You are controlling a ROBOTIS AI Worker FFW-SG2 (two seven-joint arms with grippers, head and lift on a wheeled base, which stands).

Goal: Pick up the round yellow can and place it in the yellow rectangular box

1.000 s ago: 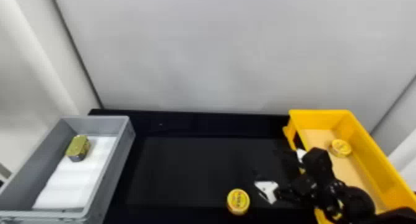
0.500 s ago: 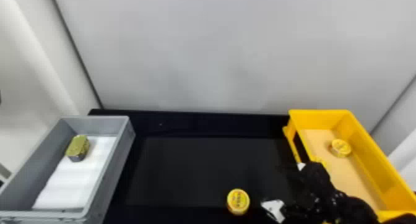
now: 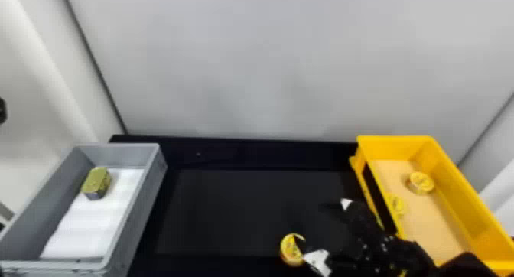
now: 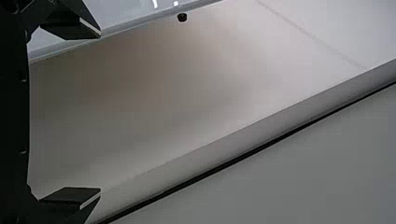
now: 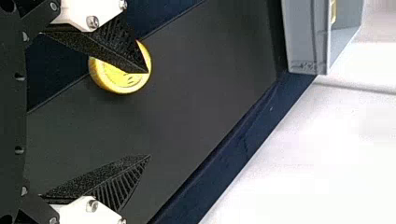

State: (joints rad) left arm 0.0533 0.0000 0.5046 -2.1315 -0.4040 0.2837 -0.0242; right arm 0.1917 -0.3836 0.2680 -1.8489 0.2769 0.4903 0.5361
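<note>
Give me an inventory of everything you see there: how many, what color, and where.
Loose can: one, round, yellow, on the table
Boxed cans: two, round, yellow, inside the yellow box
Yellow box: one, yellow, at the table's right
Table: one, black, between box and bin
Bin: one, gray, at the table's left
Liner: one, white, in the bin
Tin: one, gold-green, in the bin
Backdrop: one, pale gray, behind the table
Right claw: one, black and white, open by the loose can
Left claw: one, black, open before a pale surface
</note>
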